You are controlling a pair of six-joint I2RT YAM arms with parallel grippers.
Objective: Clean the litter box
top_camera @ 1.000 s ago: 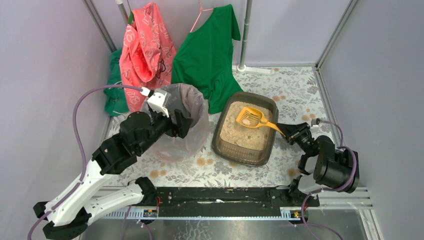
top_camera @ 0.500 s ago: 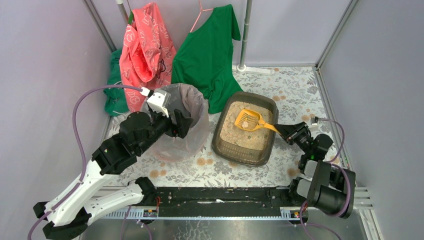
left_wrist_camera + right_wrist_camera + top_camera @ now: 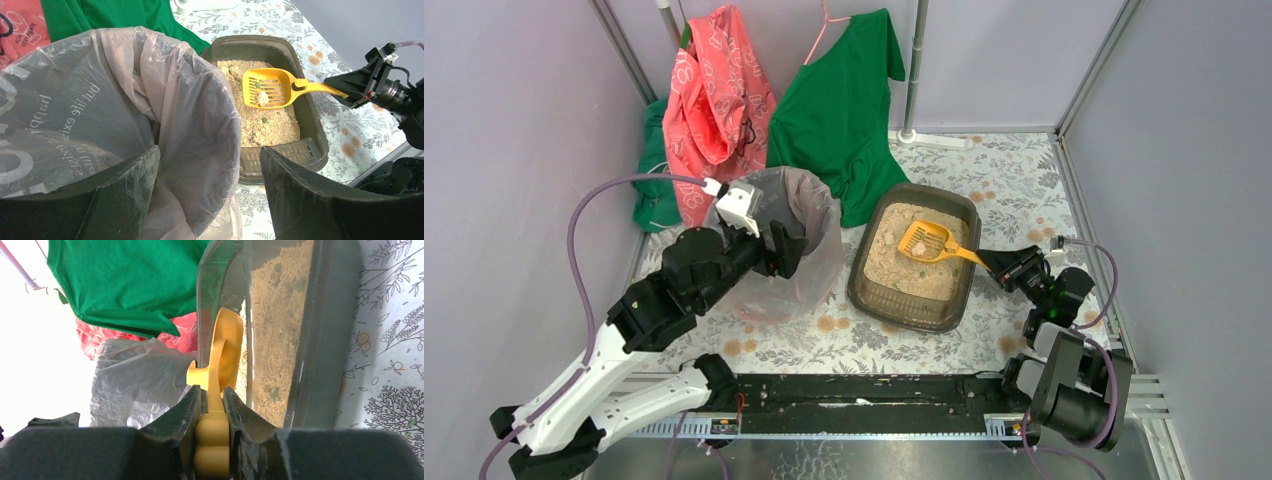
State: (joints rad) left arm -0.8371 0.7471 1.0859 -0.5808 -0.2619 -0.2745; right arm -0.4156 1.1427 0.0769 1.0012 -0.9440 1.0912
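Note:
The litter box (image 3: pixel 902 311) is a dark tray of beige litter at the table's middle right, also seen in the left wrist view (image 3: pixel 280 162) and the right wrist view (image 3: pixel 325 330). A yellow slotted scoop (image 3: pixel 924 240) hovers over the litter with a pale clump (image 3: pixel 263 98) in its bowl. My right gripper (image 3: pixel 998 263) is shut on the scoop's handle (image 3: pixel 214 440) just outside the box's right wall. My left gripper (image 3: pixel 781 247) stands open above the bagged round bin (image 3: pixel 100 100).
The bin (image 3: pixel 799 215) stands left of the litter box. A green shirt (image 3: pixel 839 110) and a pink garment (image 3: pixel 714 100) hang at the back, the shirt's hem reaching the box's far corner. A pole's white base (image 3: pixel 929 138) sits at the back. Grey walls close in on three sides.
The right arm's elbow has swung toward the near edge, and the scoop has stayed nearly in place over the litter. The left arm has not moved.

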